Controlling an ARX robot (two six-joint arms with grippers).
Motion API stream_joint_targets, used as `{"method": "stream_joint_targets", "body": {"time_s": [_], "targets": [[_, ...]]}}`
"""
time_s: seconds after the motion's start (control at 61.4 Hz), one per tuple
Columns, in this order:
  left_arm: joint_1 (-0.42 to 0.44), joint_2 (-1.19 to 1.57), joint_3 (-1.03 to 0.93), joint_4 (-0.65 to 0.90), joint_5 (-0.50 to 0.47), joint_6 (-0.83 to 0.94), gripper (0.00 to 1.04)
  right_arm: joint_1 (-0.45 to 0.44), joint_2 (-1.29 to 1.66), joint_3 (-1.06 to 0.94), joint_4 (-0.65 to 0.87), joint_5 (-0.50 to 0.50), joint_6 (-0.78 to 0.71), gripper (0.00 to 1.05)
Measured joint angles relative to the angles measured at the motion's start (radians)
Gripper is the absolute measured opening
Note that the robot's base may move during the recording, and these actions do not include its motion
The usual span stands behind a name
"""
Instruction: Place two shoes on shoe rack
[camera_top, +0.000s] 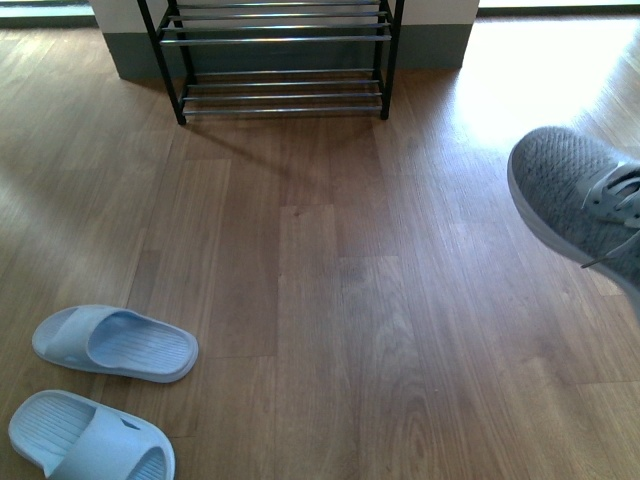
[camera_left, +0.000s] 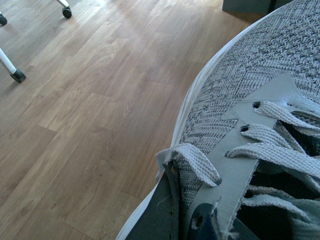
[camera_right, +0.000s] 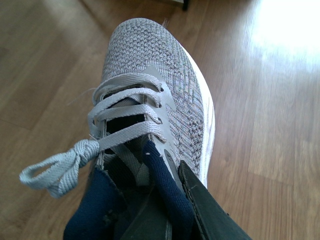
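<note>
The shoe rack (camera_top: 280, 40), with a black frame and chrome rods, stands against the far wall at the top centre of the front view. One grey sneaker (camera_top: 575, 195) hangs above the floor at the right edge, toe pointing left. In the right wrist view my right gripper (camera_right: 167, 200) is shut on this grey sneaker (camera_right: 150, 70) at its navy collar, with one dark finger (camera_right: 205, 205) outside. In the left wrist view my left gripper (camera_left: 185, 205) is shut on the other grey sneaker (camera_left: 250, 75) beside its laces. That sneaker and both grippers are out of the front view.
Two pale blue slippers (camera_top: 115, 342) (camera_top: 90, 440) lie on the wood floor at the front left. White legs with black casters (camera_left: 15, 75) show in the left wrist view. Bright sunlight falls on the floor (camera_top: 540, 70) at the far right.
</note>
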Motion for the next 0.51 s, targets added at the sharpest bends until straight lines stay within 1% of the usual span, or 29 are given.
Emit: {"method": "stream_joint_targets", "body": {"time_s": [0.098,0.147,0.212,0.326,0.505], "targets": [[0.0,0.0,0.0,0.0,0.0,0.0,0.01,0.019,-0.213,-0.034,-0.114,-0.027,0.009,0.01],[0.0,0.0,0.0,0.0,0.0,0.0,0.01,0.027,-0.359,-0.051,-0.214,-0.065,0.031,0.01],[0.0,0.0,0.0,0.0,0.0,0.0,0.01,0.032,-0.523,-0.068,-0.306,-0.08,0.043,0.01],[0.0,0.0,0.0,0.0,0.0,0.0,0.01,0.036,-0.642,-0.072,-0.324,-0.1,0.059,0.01],[0.0,0.0,0.0,0.0,0.0,0.0,0.01,0.04,-0.642,-0.078,-0.327,-0.105,0.063,0.01]]}}
